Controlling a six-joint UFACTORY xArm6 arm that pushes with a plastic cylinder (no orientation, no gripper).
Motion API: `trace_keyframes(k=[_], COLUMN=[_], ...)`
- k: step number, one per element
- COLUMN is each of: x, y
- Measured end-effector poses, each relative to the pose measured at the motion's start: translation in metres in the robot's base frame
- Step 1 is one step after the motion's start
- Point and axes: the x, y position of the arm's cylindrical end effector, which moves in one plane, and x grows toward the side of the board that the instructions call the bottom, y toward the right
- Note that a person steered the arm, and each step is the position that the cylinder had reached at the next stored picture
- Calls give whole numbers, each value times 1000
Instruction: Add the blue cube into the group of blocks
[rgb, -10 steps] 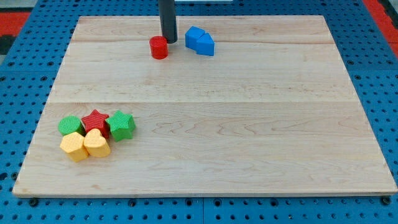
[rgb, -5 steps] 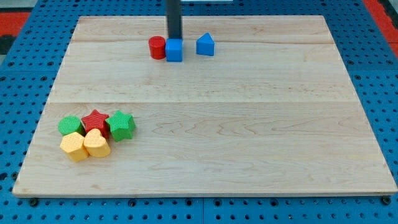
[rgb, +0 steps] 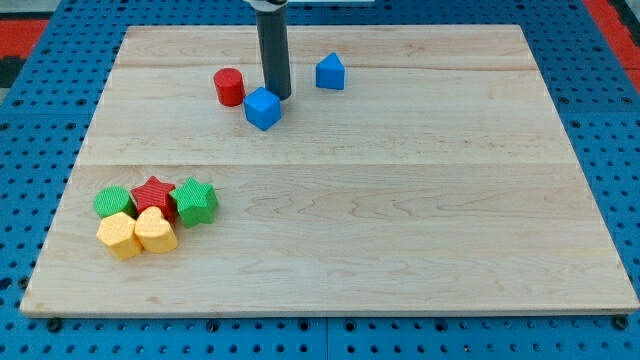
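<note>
My tip (rgb: 277, 96) touched the blue cube (rgb: 263, 108), no claw fitted; pushing underway, the next shove needing aim toward the green star (rgb: 195, 201).

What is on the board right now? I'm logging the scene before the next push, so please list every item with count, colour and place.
blue cube: 1, blue, upper middle of the board, turned corner-on
red cylinder: 1, red, up and to the view's left of the blue cube, all but touching it
blue house-shaped block: 1, blue, near the view's top, right of the rod
green blocks: 2, green, one at the left end of the group, a star-like one at its right end
red star: 1, red, between the two green blocks
yellow blocks: 2, yellow, front row of the group, and
wooden board: 1, pale wood, on a blue pegboard
my tip: 1, dark rod end, at the blue cube's upper right edge
</note>
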Motion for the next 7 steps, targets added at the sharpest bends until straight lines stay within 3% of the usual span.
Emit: trace_keyframes(k=[2, 4, 6, 7], x=[45, 14, 60, 57], y=[-11, -15, -89, -84])
